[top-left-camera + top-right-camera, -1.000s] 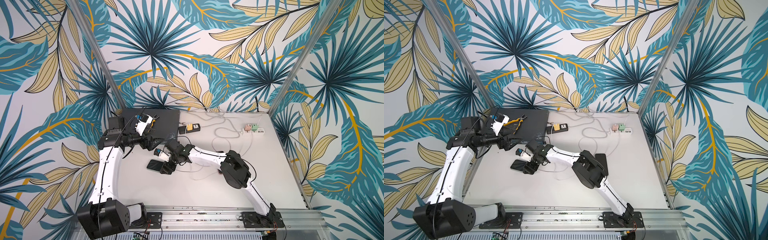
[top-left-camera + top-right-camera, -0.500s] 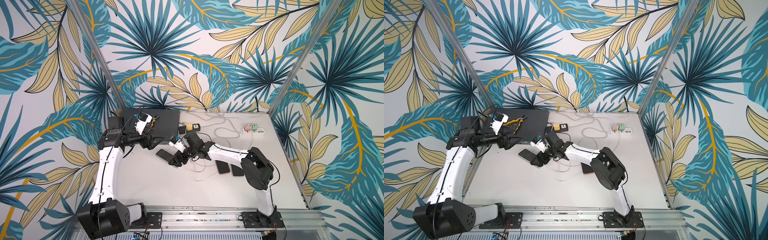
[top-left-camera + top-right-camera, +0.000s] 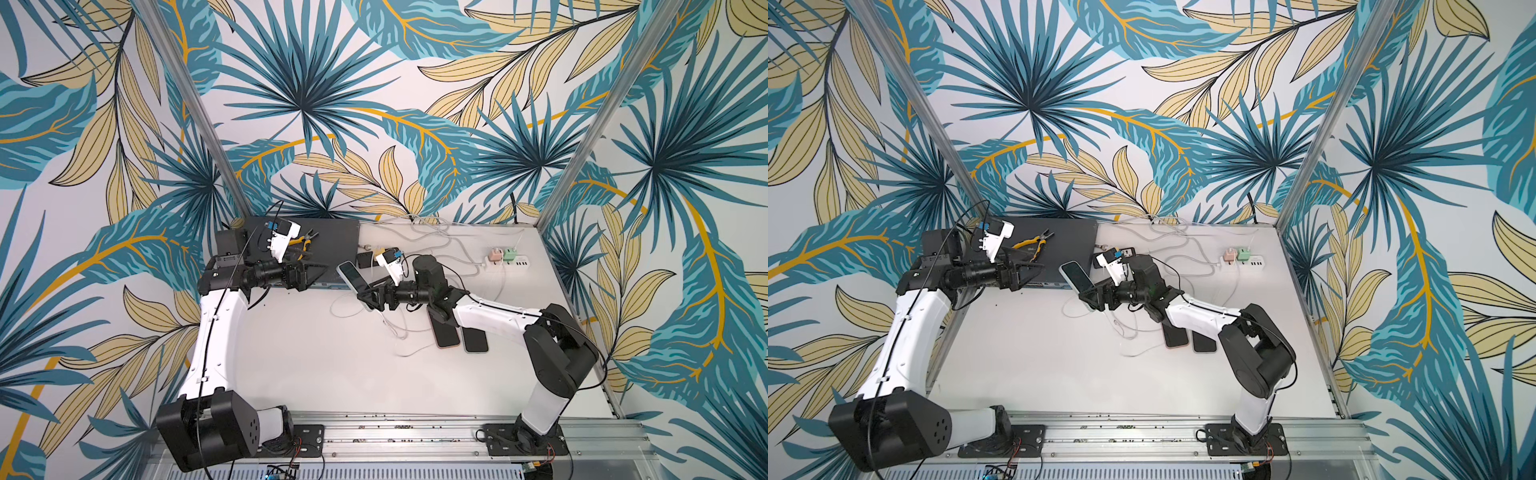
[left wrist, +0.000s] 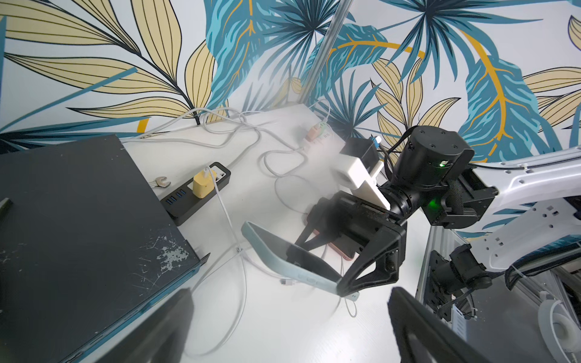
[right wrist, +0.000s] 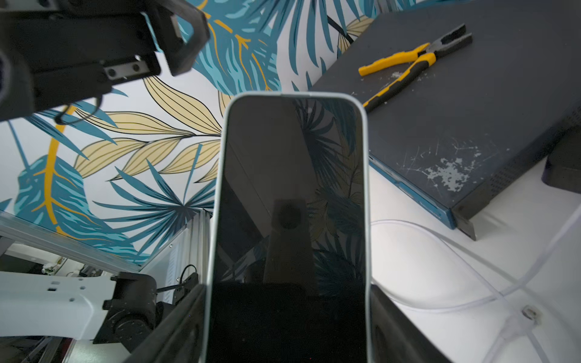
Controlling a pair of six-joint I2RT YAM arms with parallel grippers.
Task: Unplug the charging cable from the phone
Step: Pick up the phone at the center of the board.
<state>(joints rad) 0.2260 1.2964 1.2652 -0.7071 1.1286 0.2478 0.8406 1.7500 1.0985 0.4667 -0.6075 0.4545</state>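
1 phone sits clamped in the right gripper; the left gripper stands spread wide.

Both top views look down from high above the front rail, facing the back wall. They stand far enough off to take in the whole bench and both arms, and they overlap almost entirely. The left wrist camera sits well above the bench and looks out between its own jaws toward the right arm and the phone, at middling range. The right wrist camera looks along its own jaws, with the phone close up and filling the middle of its view. Both wrist views share the phone and the dark box, which the top views show too.
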